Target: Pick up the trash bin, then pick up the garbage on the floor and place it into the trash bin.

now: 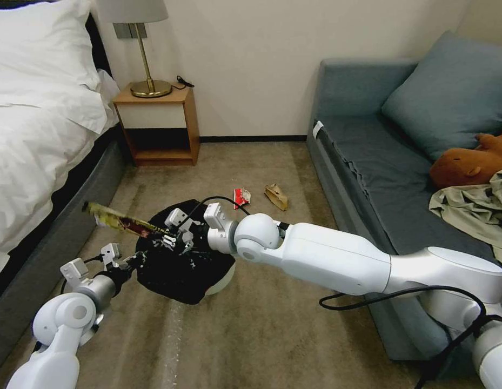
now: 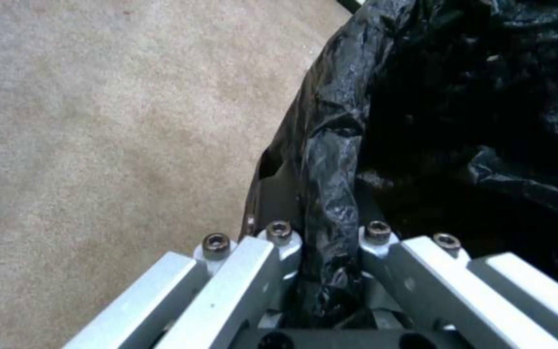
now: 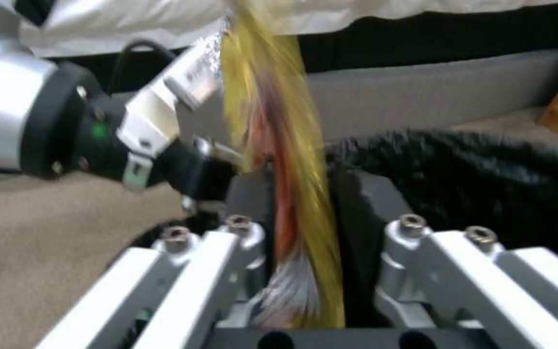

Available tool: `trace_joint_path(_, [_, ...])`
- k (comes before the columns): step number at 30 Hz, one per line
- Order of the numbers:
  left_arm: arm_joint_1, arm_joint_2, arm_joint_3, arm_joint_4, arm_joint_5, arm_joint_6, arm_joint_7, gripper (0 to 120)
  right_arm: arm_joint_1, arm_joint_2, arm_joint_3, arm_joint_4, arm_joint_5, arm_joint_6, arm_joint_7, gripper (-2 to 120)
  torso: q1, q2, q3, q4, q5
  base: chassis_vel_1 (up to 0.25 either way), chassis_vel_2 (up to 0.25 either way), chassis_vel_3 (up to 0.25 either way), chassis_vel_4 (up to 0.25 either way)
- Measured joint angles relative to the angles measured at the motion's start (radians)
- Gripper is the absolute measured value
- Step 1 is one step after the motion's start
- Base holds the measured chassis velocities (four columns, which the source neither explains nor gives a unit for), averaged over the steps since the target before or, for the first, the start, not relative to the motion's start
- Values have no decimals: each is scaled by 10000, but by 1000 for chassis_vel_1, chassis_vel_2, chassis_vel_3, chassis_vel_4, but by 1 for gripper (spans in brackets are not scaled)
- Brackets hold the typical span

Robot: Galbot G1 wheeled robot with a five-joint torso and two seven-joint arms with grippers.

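The trash bin (image 1: 225, 279), white and lined with a glossy black bag (image 1: 178, 267), is low in front of me on the carpet side of the bed. My left gripper (image 1: 131, 261) is shut on its near-left rim; a fold of the bag (image 2: 331, 194) sits pinched between the fingers (image 2: 279, 232). My right gripper (image 1: 167, 236) hovers over the bin's mouth, opening to let go of the gold-yellow snack wrapper (image 1: 118, 220), which sticks out toward the bed. The wrapper (image 3: 292, 160) runs between the right pads (image 3: 356, 203). More garbage lies beyond the bin: a red-white packet (image 1: 241, 197) and a brown paper bag (image 1: 276, 196).
A bed (image 1: 40, 135) flanks the left side, with a wooden nightstand (image 1: 159, 127) and a lamp (image 1: 145, 65) at the back. A grey sofa (image 1: 380, 167) on the right carries an orange-brown plush toy (image 1: 472, 162) and an olive garment (image 1: 477, 208). Open carpet (image 1: 261, 335) lies in front.
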State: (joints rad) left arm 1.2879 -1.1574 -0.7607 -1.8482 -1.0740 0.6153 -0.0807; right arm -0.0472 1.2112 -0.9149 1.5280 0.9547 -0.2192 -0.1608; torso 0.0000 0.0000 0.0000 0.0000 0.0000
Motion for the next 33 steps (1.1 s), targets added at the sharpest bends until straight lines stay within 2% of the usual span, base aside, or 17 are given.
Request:
trace_joint_path(1, [0,0,0,0,0,0,0,4,0,0,0,0,0,0,0,28,0,0,0,0,0,0,0,0,0])
trace_joint_path(2, [0,6,-17,-1,-27,3,-10,4,-23,-10,-1,-44,-24,17,-17,35,0,0,0,0,0,0,0,0,0])
trace_joint_path(4, [0,10,-28,-2,-48,5,-18,4,-33,-16,-2,-59,-36,24,-26,38,0,0,0,0,0,0,0,0,0])
trace_joint_path(6, [-2,12,-39,-5,-81,11,-29,4,-68,-43,-2,-85,-68,39,-41,50,0,0,0,1,0,0,0,0,0])
trace_joint_path(10, [-9,13,-41,-6,-86,17,-66,4,-122,-121,13,-84,-99,59,-57,59,0,0,0,1,0,0,0,0,0])
trace_joint_path(11, [-15,17,-41,-3,-80,17,-86,4,-147,-165,63,-59,-110,76,-58,66,0,0,0,0,0,0,0,0,0])
trace_joint_path(14, [-19,26,-42,20,-18,17,-101,4,-177,-226,172,16,-121,101,-51,71,0,0,0,0,1,0,0,0,0])
trace_joint_path(16, [-23,37,-66,118,129,-6,-125,4,-193,-388,559,270,-140,129,67,85,0,0,0,1,0,0,0,0,0])
trace_joint_path(24, [-23,44,-91,232,450,-125,-115,4,-157,-615,1445,721,-124,206,1030,88,0,0,0,1,0,0,0,0,0])
trace_joint_path(26, [-18,42,-92,238,541,-160,-79,4,-160,-796,1766,956,-344,191,1581,88,0,0,0,3,0,0,0,0,0])
trace_joint_path(28, [-7,42,-96,238,568,-168,-63,4,-154,-921,1865,1069,-515,140,1711,88,0,0,0,2,1,0,0,0,0])
trace_joint_path(31, [36,47,-125,221,610,-190,-29,4,-122,-1396,2141,1450,-916,-84,2203,94,0,0,0,-2,1,0,0,0,0])
trace_joint_path(32, [54,36,-154,150,702,-240,7,4,-331,-1893,2562,1947,-1117,-309,2808,97,0,0,0,0,2,0,0,0,0])
trace_joint_path(33, [54,36,-154,150,702,-240,7,4,-331,-1893,2562,1947,-1117,-309,2808,97,0,0,0,0,2,0,0,0,0])
